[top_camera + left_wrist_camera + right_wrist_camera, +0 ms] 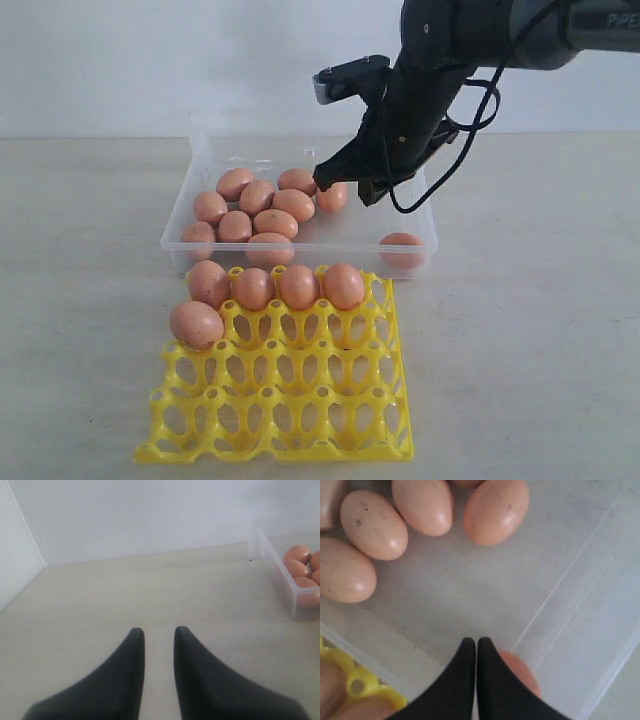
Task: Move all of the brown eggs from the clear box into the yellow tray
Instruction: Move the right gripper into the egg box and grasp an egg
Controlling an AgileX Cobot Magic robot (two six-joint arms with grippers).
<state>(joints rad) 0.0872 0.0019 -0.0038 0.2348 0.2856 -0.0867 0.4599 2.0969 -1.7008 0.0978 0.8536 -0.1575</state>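
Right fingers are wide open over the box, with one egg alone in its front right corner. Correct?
Not quite. The right fingers are shut, tips pressed together with nothing between them, as the right wrist view shows. The rest holds: they are over the box, and one egg lies alone in its front right corner.

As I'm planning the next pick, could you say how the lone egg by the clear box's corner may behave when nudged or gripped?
Smooth and oval, the lone egg would probably roll on the clear box's flat floor. Its shiny shell may slip in a grip, and is likely fragile.
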